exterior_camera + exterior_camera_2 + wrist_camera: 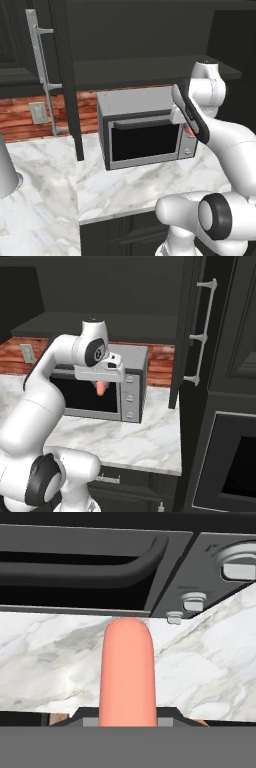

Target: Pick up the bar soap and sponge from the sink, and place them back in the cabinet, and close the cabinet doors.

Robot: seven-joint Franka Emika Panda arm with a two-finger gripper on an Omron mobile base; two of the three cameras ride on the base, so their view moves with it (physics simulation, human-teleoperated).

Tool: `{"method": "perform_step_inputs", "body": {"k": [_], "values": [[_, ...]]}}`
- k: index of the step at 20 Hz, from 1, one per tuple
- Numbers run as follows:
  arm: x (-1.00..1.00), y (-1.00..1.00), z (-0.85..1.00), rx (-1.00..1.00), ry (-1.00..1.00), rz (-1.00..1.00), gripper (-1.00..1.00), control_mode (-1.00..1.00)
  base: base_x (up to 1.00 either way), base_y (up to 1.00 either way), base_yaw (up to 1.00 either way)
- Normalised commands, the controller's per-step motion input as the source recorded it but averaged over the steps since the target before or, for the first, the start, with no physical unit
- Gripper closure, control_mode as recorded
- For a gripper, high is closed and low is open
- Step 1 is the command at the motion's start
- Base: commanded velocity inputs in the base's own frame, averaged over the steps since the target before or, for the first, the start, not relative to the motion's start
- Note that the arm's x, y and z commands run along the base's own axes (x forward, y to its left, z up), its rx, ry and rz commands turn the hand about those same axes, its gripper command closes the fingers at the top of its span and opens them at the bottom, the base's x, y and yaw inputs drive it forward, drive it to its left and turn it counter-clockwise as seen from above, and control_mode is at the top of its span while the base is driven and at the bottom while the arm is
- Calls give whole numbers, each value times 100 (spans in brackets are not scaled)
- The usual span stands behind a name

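Looking at the big stuff first: the dark, near-black upper wall cabinet (150, 70) sits above everything with its tall black panelled doors (200, 331) swung open, long silver bar handles catching the light. Its dark inner shelf (155, 70) looks bare from what I can see, so I'd say nothing has been put away yet. Below it the white marble worktop (140, 185) carries the grey boxy microwave (145, 127), door shut, glass dark, can't tell what's in it if anything.

Now the small thing. The salmon-pink rounded slab of bar soap (126, 672) is up in the air in front of the microwave, clamped edge-on in the white arm's two-finger end effector (101, 387), jaws clenched on it. In the right base view it pokes out below the hand as a little pink nub.

Handling-wise, my guess is the soap is light and stiff, won't squash, but it's probably slick, and those rounded edges give the pads little to bite on. Grip across the flat faces near the middle seems the safe spot, and that looks roughly like what's going on, though how deep it sits between the fingers is hidden. A fast swing up to the shelf could let it squirt out.
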Motion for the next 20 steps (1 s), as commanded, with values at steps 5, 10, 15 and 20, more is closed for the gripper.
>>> {"method": "perform_step_inputs", "body": {"k": [5, 10, 15, 20], "values": [[0, 4, 45, 0, -25, 7, 100, -100, 0, 0, 0], [-4, 8, 54, 0, -32, 4, 100, -100, 0, 0, 0], [-1, 4, 40, 0, -35, 2, 100, -100, 0, 0, 0], [0, 0, 43, 0, -30, 0, 100, -100, 0, 0, 0]]}}
